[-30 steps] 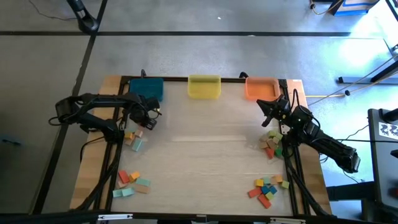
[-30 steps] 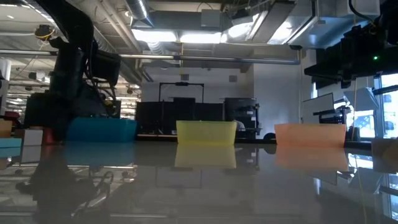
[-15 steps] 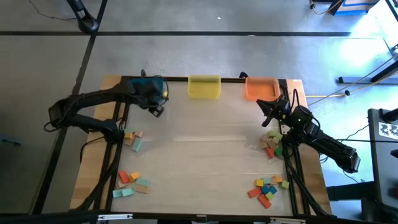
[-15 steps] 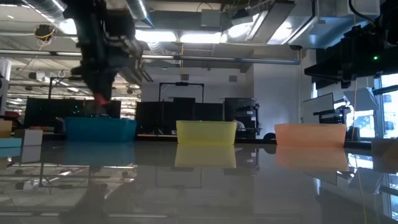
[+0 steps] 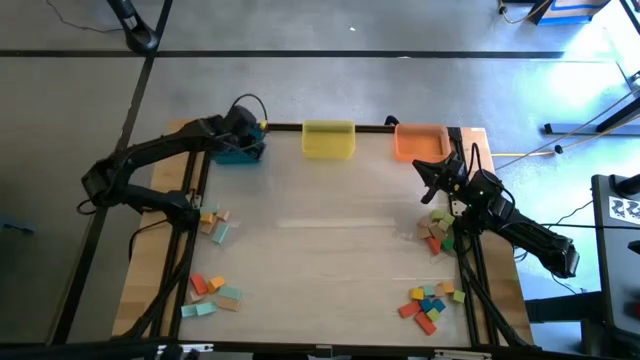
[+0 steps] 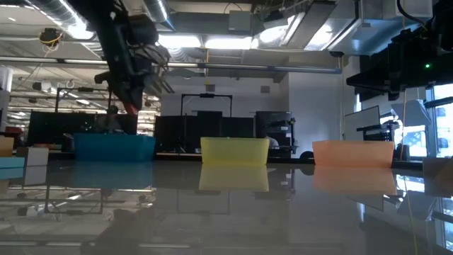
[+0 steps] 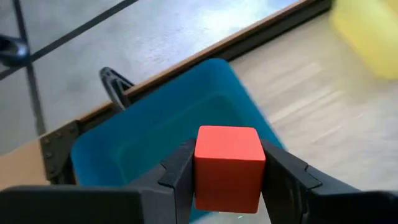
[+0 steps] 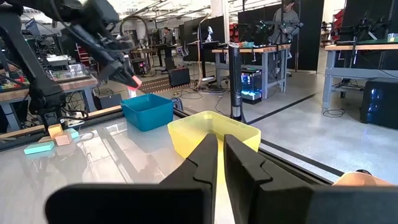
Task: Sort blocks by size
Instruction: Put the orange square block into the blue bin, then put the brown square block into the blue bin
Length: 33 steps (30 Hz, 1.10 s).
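Three bins are lined up along the far edge of the tabletop (image 5: 330, 250): a blue bin (image 5: 240, 152) at the left corner, a yellow bin (image 5: 328, 139) in the middle and an orange bin (image 5: 419, 141) toward the right. The tabletop is bordered by a black frame (image 5: 372, 127) and is surrounded by grey floor (image 5: 320, 85). From table height, a workshop with ceiling ducts (image 6: 212, 14) and dark benches (image 6: 205, 131) is seen behind the bins.
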Motion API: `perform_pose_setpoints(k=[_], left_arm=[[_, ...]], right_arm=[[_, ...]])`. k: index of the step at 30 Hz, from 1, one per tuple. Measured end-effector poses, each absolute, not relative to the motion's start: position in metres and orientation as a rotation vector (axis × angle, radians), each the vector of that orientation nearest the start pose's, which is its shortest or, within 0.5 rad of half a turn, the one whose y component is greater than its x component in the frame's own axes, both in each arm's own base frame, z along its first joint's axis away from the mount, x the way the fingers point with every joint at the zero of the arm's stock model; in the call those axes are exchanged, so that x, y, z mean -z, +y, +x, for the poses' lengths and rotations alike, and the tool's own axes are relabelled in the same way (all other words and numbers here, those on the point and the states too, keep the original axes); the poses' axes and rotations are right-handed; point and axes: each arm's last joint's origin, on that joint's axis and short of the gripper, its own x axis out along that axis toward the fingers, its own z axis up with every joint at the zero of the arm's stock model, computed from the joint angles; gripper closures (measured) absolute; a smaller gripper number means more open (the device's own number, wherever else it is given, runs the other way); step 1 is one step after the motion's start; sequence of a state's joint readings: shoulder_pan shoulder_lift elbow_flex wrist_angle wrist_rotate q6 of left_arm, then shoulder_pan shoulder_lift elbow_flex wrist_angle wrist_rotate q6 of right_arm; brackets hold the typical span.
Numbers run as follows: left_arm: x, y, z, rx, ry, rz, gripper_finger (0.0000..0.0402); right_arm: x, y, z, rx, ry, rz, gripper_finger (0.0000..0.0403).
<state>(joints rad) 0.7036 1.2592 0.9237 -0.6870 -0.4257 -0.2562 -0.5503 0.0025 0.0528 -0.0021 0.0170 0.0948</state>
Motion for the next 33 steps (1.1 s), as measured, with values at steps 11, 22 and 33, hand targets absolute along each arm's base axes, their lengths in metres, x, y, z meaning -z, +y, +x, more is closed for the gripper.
perform_pose_setpoints(k=[11, 22, 33], left_arm=[[-0.227, 0.191, 0.17, -1.228, 1.029, -0.396, 0.0254], [-0.23, 0.189, 0.165, -1.195, 1.036, -0.427, 0.0188], [-0.249, 0.127, 0.18, -0.96, 1.048, -0.452, 0.0195]], right_arm=[[-0.181, -0.05, 0.08, 0.565, -0.074, 0.079, 0.0373], [-0.181, -0.05, 0.08, 0.566, -0.074, 0.079, 0.0373], [-0.181, -0.05, 0.08, 0.567, -0.074, 0.079, 0.0373]])
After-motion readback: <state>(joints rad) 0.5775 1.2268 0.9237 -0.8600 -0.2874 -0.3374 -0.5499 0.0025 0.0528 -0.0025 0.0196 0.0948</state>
